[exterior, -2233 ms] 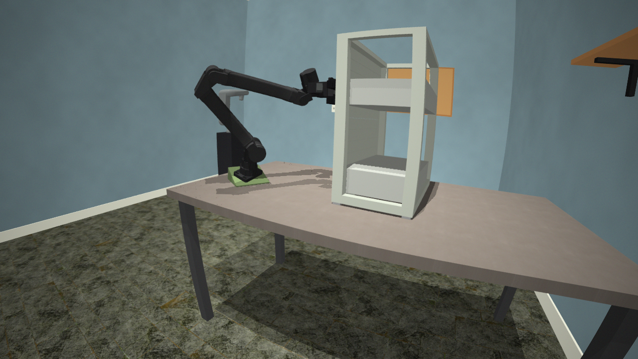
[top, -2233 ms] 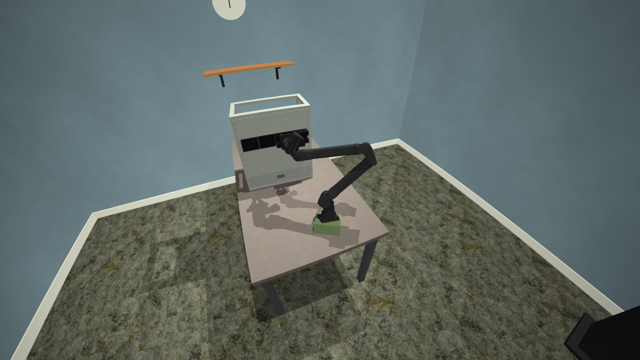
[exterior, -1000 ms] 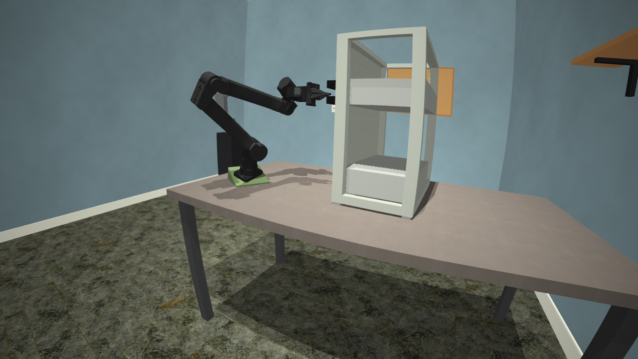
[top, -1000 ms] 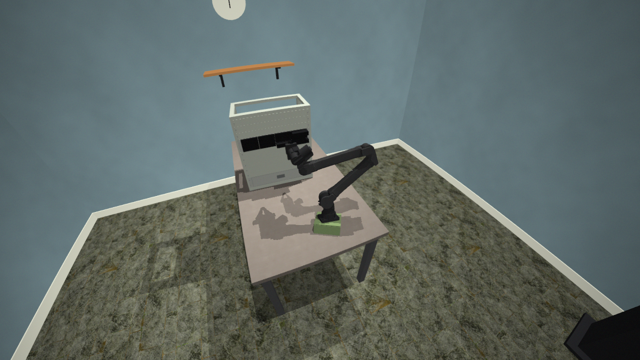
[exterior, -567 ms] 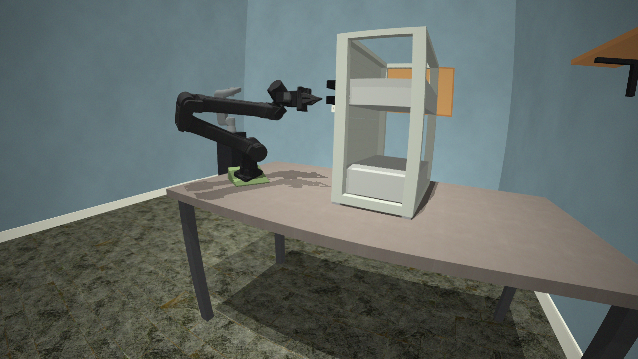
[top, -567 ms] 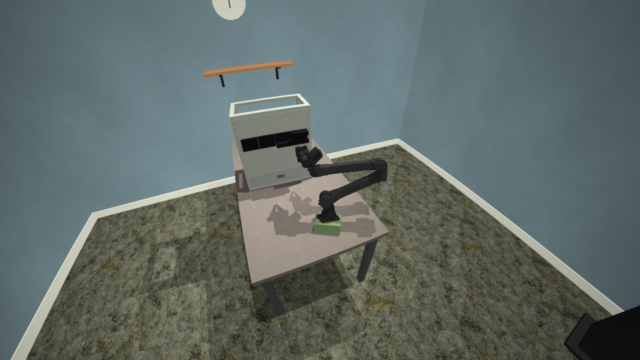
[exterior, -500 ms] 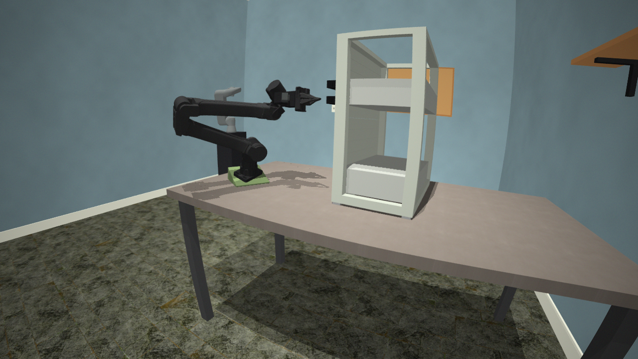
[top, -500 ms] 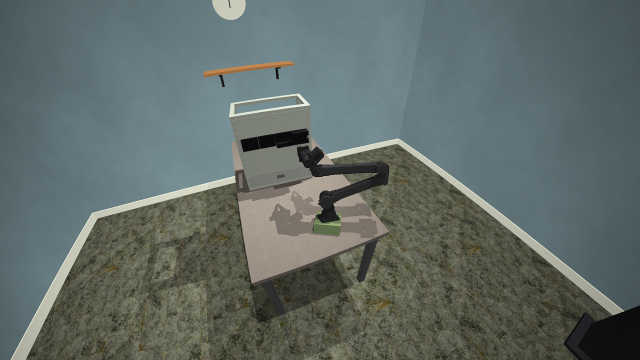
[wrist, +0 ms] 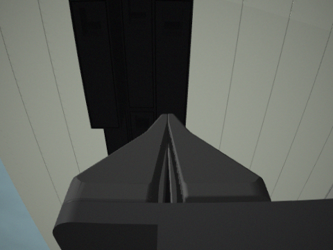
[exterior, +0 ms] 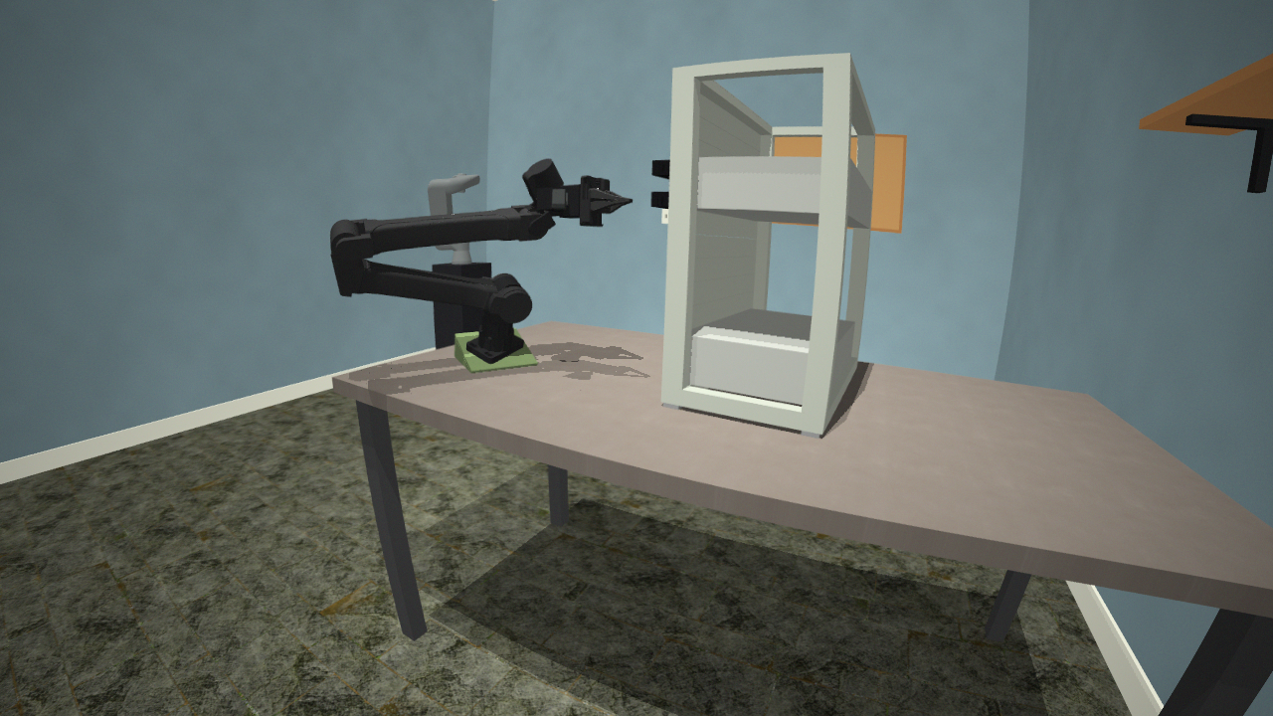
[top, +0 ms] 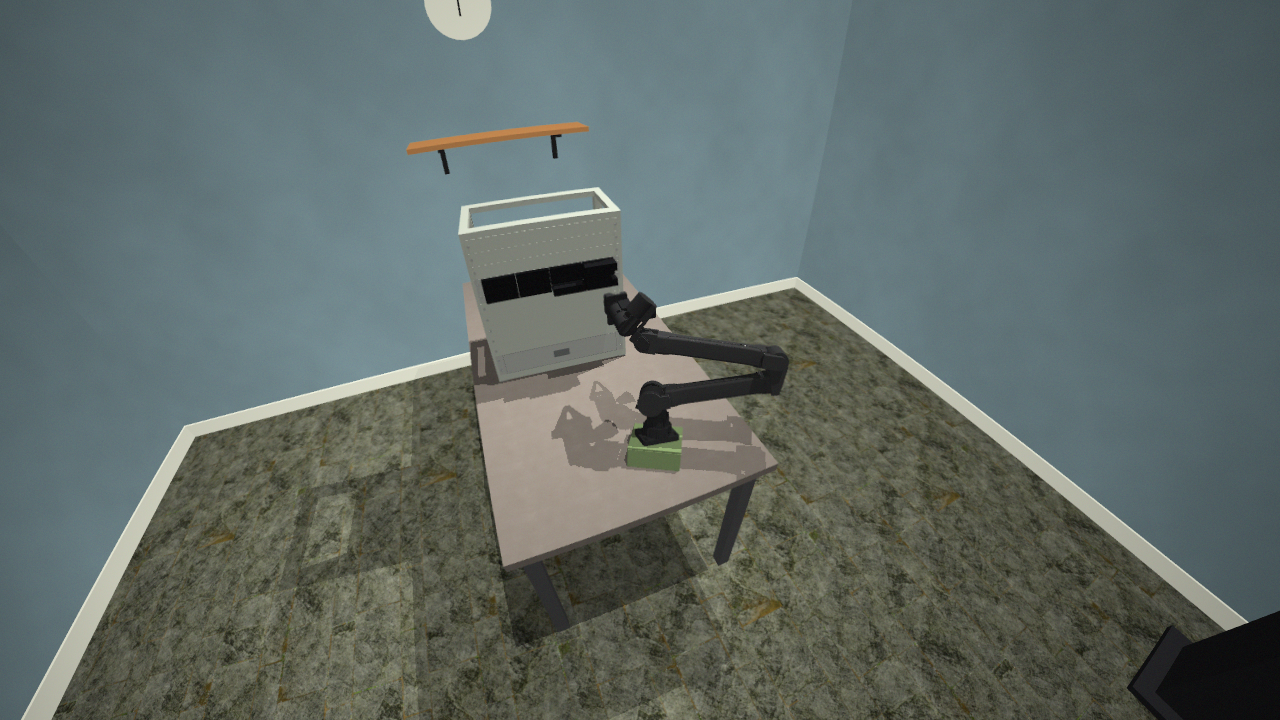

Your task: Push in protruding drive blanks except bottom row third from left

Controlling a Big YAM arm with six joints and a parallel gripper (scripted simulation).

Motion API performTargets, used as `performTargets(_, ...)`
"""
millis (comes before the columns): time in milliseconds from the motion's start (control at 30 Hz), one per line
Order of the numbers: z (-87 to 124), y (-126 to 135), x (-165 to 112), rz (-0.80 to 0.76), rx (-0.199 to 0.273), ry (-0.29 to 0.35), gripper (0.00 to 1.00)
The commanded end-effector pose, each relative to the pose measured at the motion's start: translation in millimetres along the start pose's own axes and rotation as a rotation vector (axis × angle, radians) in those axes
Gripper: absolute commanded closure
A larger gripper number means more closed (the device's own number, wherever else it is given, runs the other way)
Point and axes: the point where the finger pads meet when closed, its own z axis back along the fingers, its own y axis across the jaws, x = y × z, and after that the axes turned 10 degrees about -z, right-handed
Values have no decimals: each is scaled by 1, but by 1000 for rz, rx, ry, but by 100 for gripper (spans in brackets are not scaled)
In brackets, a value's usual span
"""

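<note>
The pale grey rack (top: 541, 277) stands upright at the far end of the table. A band of black drive blanks (top: 548, 282) runs across its front. In the side view two blanks stick out of the front, an upper one (exterior: 660, 168) and a lower one (exterior: 660, 197). My gripper (exterior: 623, 201) (top: 617, 304) is shut and empty. It points at the rack, a short gap from the lower protruding blank, near the rack's right edge. In the wrist view the closed fingertips point at the black blanks (wrist: 134, 55). I cannot tell the rows apart there.
My arm's green base (top: 654, 445) sits near the table's near end. Inside the open rack frame are an upper grey box (exterior: 756, 182) and a lower grey box (exterior: 752, 356). An orange panel (exterior: 881, 182) is behind the rack. A wall shelf (top: 496, 138) hangs above.
</note>
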Motion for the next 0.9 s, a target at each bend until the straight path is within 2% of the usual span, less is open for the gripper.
performTargets(0, -6, 11, 0, -27, 0, -1, 100)
performTargets(67, -11, 23, 2, -45, 10, -7, 100)
performTargets(267, -20, 24, 2, -44, 12, -7, 100)
performTargets(633, -68, 26, 0, -41, 20, -5, 100)
performTargets(867, -74, 26, 0, -41, 21, -5, 100)
